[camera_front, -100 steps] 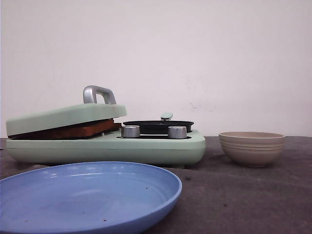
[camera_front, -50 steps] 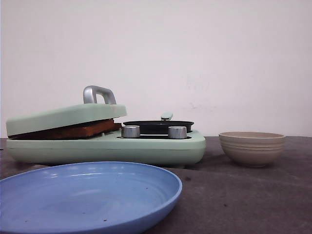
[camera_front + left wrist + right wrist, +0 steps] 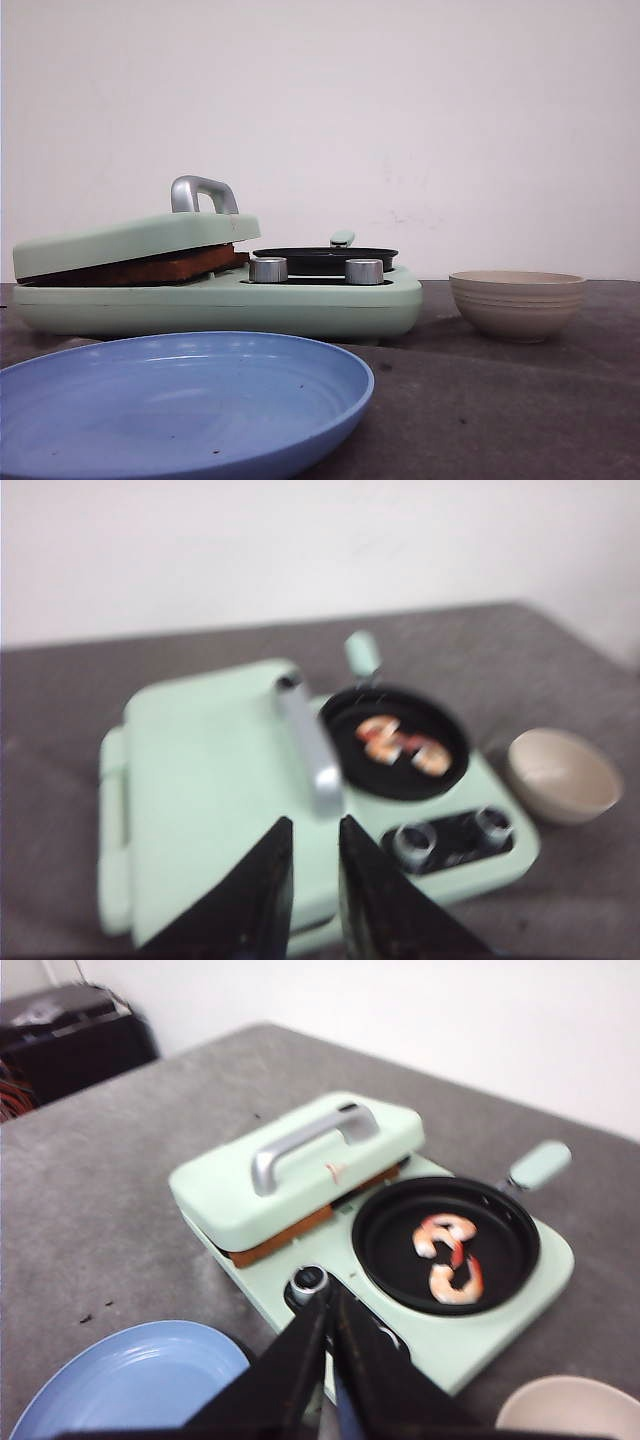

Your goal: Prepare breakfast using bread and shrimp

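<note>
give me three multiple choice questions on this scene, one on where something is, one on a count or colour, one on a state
1. Where are the shrimp?
A. in the black pan
B. on the blue plate
C. in the beige bowl

2. How many knobs does the green cooker show in the front view?
A. one
B. two
C. four

3. How is the press lid?
A. lifted fully upright
B. taken off
C. down on the bread

Answers:
1 A, both wrist views show the shrimp in the pan.
2 B, two silver knobs sit side by side below the pan.
3 C, the lid rests tilted with brown bread crust showing under its edge.
</note>
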Robot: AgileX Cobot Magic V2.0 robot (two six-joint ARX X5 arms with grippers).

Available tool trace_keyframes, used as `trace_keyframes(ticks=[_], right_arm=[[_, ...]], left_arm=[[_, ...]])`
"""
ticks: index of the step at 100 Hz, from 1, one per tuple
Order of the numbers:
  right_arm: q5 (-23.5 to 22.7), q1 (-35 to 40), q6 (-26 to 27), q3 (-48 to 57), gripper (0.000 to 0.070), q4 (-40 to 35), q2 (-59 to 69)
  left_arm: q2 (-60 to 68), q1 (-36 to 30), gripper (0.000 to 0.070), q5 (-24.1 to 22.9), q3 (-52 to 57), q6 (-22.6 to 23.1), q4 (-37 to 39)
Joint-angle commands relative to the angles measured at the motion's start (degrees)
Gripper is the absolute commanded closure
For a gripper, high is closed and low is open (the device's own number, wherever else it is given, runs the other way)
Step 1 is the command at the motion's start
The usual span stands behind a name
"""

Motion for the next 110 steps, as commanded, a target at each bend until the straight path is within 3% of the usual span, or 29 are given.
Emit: trace_keyframes(ticks=[1,26,55,87,100,110], right_arm=[[-0.09,1.16,1.11,-2.64,0.0697,3.69,-1.62],[1.95,2.78,2.10,-16.61,0.0697,10.75,-8.85],[5.70,2.78,6.91,-33.46,0.0697,29.00,-13.18],[6.45,2.71,6.84,-34.27,0.0697,28.55,-13.03],[6.40,2.71,6.84,-34.27,0.0697,28.68,-13.07],[6.43,2.71,6.84,-34.27,0.0697,28.68,-13.07]], left_arm=[[-1.03,0.00,0.0700,0.42,-0.48,-1.29,2.60],[-7.98,0.00,0.0700,0.48,-9.20,-5.27,11.61],[-15.63,0.00,0.0700,0.13,-23.54,-9.05,20.61],[-17.64,0.00,0.0700,-3.61,-25.40,-8.96,18.69],[-17.64,0.00,0.0700,-3.58,-25.40,-13.53,16.79],[-17.64,0.00,0.0700,-3.58,-25.40,-13.31,17.11]])
